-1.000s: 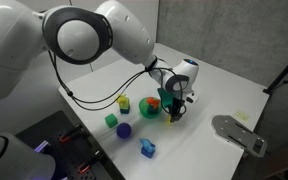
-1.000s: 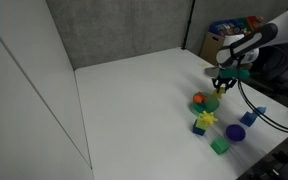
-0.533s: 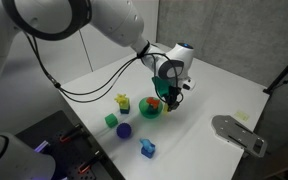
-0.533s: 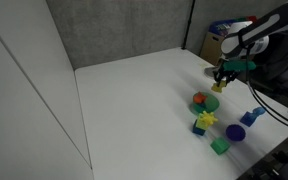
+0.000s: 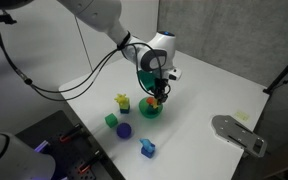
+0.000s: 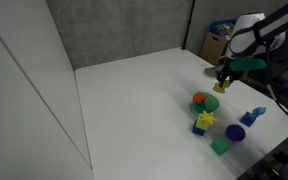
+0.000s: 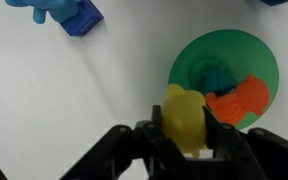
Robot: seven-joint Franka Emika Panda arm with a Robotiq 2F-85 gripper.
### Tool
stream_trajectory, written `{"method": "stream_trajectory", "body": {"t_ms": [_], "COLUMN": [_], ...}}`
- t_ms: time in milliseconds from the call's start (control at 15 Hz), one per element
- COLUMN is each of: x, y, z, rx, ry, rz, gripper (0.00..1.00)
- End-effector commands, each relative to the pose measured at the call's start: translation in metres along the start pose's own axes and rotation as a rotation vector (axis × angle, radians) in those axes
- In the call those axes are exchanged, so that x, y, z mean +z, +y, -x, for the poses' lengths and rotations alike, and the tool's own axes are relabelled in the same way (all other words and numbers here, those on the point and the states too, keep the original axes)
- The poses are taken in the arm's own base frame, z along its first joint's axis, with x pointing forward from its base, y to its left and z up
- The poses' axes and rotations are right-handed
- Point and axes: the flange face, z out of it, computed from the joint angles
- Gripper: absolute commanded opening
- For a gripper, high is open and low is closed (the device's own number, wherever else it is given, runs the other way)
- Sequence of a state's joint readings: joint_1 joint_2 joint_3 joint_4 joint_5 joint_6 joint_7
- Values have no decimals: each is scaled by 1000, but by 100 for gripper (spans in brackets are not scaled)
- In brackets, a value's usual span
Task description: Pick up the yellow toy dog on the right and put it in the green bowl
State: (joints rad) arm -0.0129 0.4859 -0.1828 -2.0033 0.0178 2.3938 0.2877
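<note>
The jaws are shut tight on the dog (image 7: 187,118), holding it up, maybe just beside the bowl (image 7: 206,47), ready to drop it in.

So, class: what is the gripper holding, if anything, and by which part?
The gripper holds the yellow toy dog, pinched by its sides between both fingers.

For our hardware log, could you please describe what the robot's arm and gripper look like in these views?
The arm is glossy white, built of rounded tubular links, with a bulbous white wrist housing. Thin black cables hang in loose loops alongside it. The gripper is matte black, with angular, jointed fingers. No markings or labels are legible at this size.
</note>
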Motion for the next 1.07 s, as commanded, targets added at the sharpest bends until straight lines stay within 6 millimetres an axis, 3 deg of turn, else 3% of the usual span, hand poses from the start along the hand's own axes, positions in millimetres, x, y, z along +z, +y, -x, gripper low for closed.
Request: {"method": "stream_trajectory", "body": {"t_ms": [0, 267, 467, 533, 667, 867, 1000], "x": [-1, 19, 32, 34, 30, 10, -9], "y": [-18, -45, -53, -53, -49, -40, -34], "z": [27, 34, 33, 33, 33, 35, 35], "rx": [-57, -121, -133, -131, -128, -134, -128], "ry": [34, 70, 83, 81, 72, 62, 43], "rz": [1, -2, 3, 1, -13, -30, -32], "gripper": [15, 15, 15, 65, 73, 96, 100]}}
